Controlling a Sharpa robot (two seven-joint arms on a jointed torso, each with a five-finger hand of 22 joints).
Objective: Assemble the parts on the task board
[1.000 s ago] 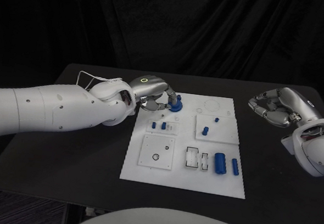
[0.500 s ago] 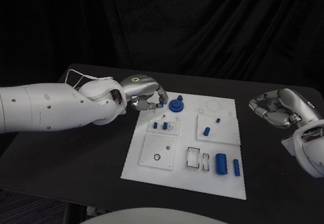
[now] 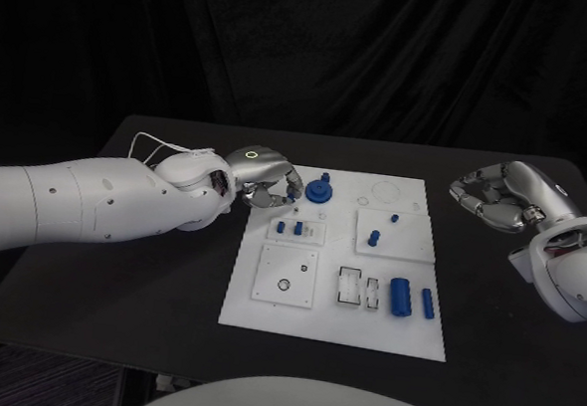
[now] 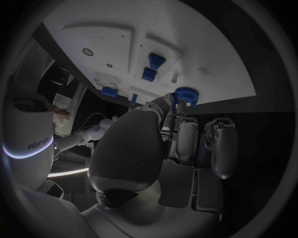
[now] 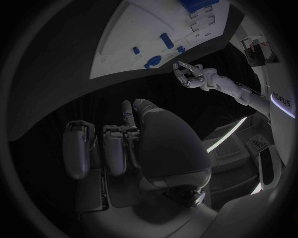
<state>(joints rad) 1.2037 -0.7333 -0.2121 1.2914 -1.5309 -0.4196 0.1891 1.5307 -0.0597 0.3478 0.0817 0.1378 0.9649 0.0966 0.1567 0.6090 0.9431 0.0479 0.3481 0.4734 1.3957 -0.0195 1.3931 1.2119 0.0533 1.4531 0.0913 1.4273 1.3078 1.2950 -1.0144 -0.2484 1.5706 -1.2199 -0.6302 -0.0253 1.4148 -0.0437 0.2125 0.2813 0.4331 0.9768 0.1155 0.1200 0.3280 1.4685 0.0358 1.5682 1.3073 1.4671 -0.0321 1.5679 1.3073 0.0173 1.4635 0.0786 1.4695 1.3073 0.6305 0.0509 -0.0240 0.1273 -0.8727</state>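
The white task board [image 3: 337, 327] lies in the middle of the black table. A round blue gear-like part with a knob [image 3: 321, 190] stands at the board's far left corner, also seen in the left wrist view [image 4: 185, 94] and the right wrist view [image 5: 153, 61]. My left hand [image 3: 270, 182] hovers just left of that part holding a small blue part at its fingertips; a small gap separates the hand from the round part. My right hand [image 3: 503, 195] hangs over the table to the right of the board, fingers curled in on nothing.
Two short blue pegs [image 3: 287, 228] stand mid-left on the board and another peg [image 3: 373, 238] mid-right. A thick blue cylinder [image 3: 398, 295] and a thin one [image 3: 426, 302] lie near the board's front right. A square plate with a round hole [image 3: 285, 274] sits front left.
My left hand has drawn back to the left of the round blue part. The part stays standing on the board. The right hand has not moved.
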